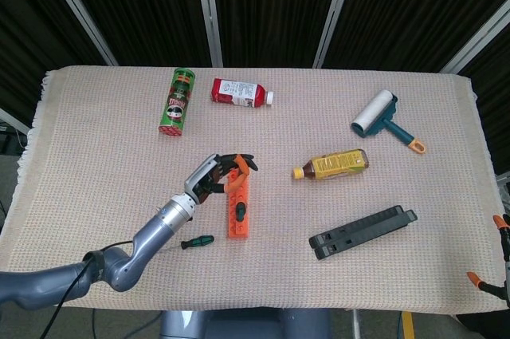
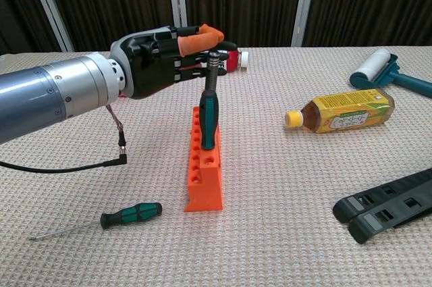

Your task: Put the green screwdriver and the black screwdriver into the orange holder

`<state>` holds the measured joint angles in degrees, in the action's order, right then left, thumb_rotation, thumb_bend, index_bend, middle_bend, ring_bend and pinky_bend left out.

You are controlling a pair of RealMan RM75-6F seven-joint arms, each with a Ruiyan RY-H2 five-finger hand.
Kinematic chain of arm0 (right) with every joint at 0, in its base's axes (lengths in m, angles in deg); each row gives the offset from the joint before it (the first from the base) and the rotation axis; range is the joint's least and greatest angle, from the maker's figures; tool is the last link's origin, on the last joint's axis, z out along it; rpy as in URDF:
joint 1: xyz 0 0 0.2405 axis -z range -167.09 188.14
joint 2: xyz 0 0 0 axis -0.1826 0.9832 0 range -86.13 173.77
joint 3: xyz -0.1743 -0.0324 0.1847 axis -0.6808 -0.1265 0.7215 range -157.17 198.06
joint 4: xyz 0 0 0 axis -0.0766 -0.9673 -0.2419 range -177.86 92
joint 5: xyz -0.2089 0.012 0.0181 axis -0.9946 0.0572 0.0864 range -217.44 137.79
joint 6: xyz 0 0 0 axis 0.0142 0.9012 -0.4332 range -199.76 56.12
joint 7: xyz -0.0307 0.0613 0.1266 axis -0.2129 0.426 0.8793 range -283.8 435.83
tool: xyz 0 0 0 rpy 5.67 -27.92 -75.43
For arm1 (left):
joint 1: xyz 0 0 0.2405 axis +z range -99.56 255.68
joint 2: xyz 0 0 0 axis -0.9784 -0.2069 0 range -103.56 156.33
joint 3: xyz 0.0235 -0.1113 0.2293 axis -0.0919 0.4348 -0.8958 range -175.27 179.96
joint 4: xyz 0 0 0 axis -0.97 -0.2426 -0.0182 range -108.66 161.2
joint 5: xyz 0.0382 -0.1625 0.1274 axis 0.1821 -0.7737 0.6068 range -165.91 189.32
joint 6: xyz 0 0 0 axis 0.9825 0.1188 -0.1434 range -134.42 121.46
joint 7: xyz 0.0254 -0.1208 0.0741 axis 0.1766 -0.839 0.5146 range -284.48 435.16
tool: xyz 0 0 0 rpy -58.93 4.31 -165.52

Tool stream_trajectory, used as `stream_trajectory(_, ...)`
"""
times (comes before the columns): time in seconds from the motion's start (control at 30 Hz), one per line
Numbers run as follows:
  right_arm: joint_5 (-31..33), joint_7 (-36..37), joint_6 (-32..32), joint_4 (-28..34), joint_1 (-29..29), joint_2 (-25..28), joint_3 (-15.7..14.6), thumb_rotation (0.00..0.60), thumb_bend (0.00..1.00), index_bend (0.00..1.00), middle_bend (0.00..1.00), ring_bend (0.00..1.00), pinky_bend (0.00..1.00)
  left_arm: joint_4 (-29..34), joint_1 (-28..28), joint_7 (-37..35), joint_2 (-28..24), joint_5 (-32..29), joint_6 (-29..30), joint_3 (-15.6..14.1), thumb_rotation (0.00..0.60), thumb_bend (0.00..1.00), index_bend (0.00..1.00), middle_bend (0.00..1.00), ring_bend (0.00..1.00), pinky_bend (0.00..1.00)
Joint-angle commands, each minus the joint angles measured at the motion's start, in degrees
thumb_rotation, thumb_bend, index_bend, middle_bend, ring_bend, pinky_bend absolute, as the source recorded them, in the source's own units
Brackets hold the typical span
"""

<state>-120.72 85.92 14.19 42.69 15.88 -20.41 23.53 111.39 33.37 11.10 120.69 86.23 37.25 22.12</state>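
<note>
The orange holder [image 1: 237, 211] [image 2: 204, 180] lies mid-table, its long side running away from me. The black screwdriver [image 2: 208, 118] stands in it handle-up, metal shaft pointing down. My left hand [image 1: 213, 180] [image 2: 160, 64] reaches in from the left and pinches the top of a metal tool behind the screwdriver with its orange-tipped fingers [image 2: 204, 33]. The green screwdriver [image 1: 197, 241] [image 2: 131, 215] lies flat on the cloth, front left of the holder and below my left forearm. Of my right hand [image 1: 496, 255] only spread orange fingertips show, at the right edge of the head view, holding nothing.
A green can [image 1: 178, 101] and a red bottle [image 1: 239, 92] lie at the back. A yellow bottle [image 2: 344, 113] lies right of the holder, a lint roller [image 2: 378, 69] beyond it, and a black folded tool [image 2: 391, 206] at the front right. A black cable [image 2: 67, 165] trails from my left arm.
</note>
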Motion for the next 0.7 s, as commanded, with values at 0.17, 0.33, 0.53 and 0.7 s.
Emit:
stream_trajectory(0.17, -0.2, -0.1, 0.0, 0.1, -0.1, 0.0, 0.0, 0.600, 0.00, 0.00, 0.00, 0.00, 0.00, 0.0, 0.1, -0.7, -0.4, 0.5, -0.1, -0.4, 0.600, 0.45, 0.60, 0.38, 0.13, 0.17)
stream_trajectory(0.33, -0.1, -0.3, 0.0, 0.3, 0.0, 0.1, 0.0, 0.600, 0.00, 0.00, 0.00, 0.00, 0.00, -0.2, 0.0, -0.7, -0.3, 0.8, 0.0, -0.7, 0.600, 0.45, 0.61, 0.39, 0.13, 0.17)
stream_trajectory(0.53, -0.1, -0.4, 0.1, 0.4, 0.0, 0.1, 0.0, 0.600, 0.00, 0.00, 0.00, 0.00, 0.00, -0.1, -0.1, -0.3, -0.5, 1.1, 0.1, -1.0, 0.600, 0.45, 0.58, 0.38, 0.13, 0.17)
stream_trajectory(0.7, 0.0, -0.5, 0.0, 0.5, 0.0, 0.1, 0.0, 0.600, 0.00, 0.00, 0.00, 0.00, 0.00, 1.3, 0.5, -1.9, -1.6, 4.1, 2.9, -0.8, 0.600, 0.45, 0.43, 0.24, 0.04, 0.11)
